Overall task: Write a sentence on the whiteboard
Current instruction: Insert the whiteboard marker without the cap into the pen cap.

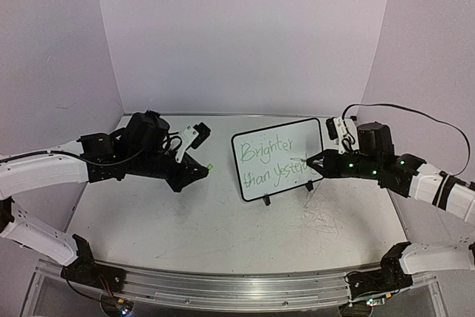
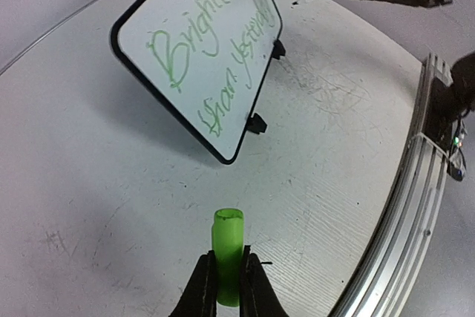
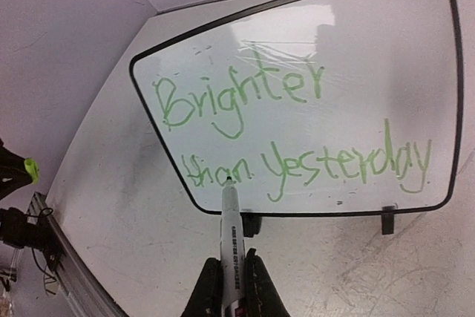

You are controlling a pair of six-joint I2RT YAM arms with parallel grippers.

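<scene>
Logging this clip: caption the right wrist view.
Right gripper holds a marker pointed at the whiteboard bearing the sentence "Brighter than Yesterday".

From high behind I look toward twelve o'clock; the wrist views face roughly three and nine, close on the whiteboard [image 1: 277, 158].

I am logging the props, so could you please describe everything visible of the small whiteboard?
The whiteboard is a small, glossy white rectangle with a thin black frame and rounded corners. It stands leaning back on two little black feet on the scuffed table. Light-green cursive on it reads "Brighter than Yesterday" in two lines. The right gripper holds a marker with its tip at the lower line; contact cannot be told.
</scene>
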